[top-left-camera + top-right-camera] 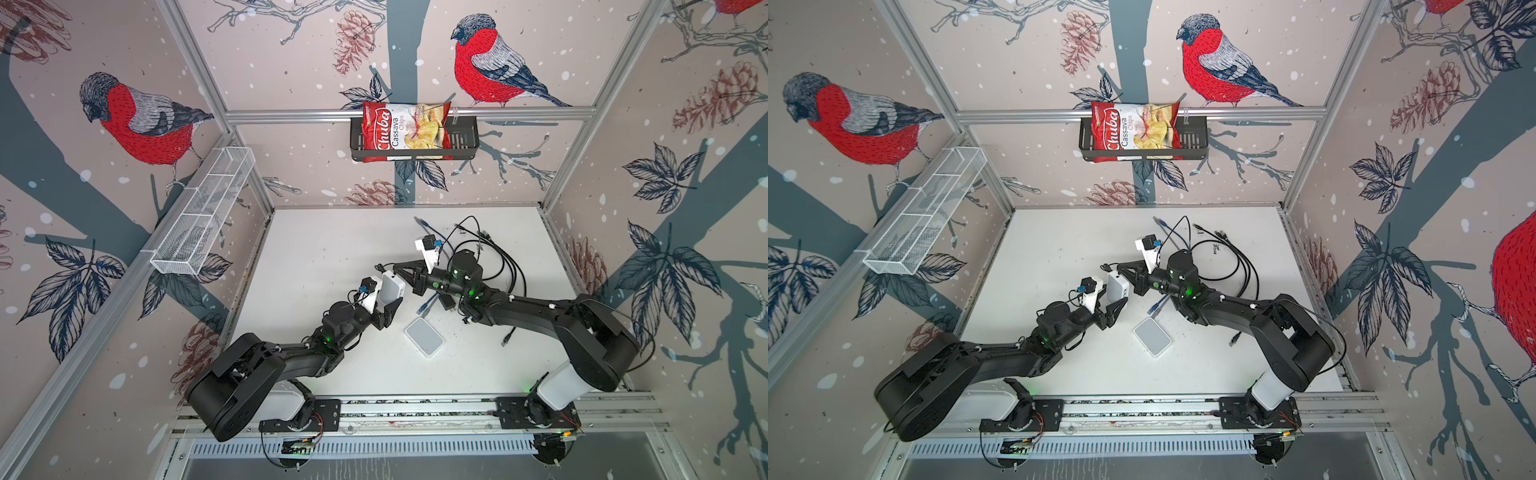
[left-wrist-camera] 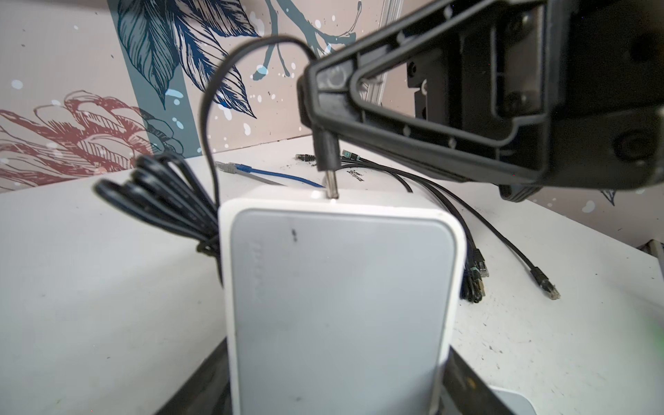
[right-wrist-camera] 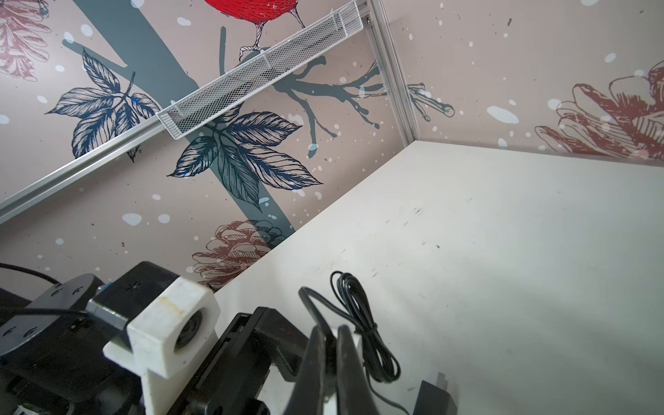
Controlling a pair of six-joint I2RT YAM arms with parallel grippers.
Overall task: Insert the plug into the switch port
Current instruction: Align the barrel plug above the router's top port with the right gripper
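Observation:
My left gripper [image 1: 385,293] is shut on a white switch [image 1: 391,286] with a grey face [image 2: 341,287], holding it above the table by its two sides. The black fingers [image 2: 467,381] flank its lower end. My right gripper [image 1: 397,266] is shut on the black plug [image 2: 326,154], seen narrowly in the right wrist view [image 3: 332,336]. The plug's metal tip [image 2: 332,187] meets the switch's far edge. The port itself faces away and is hidden. The plug's thin black cable [image 2: 215,107] loops back to a tied coil [image 3: 363,323].
A second white switch [image 1: 424,336] lies flat near the table's middle. A blue network cable [image 1: 426,306], black cables [image 1: 505,259] and a black adapter [image 3: 431,395] lie behind and right of it. On the walls hang a white mesh basket [image 1: 203,212] and a black basket holding a chips bag [image 1: 405,131].

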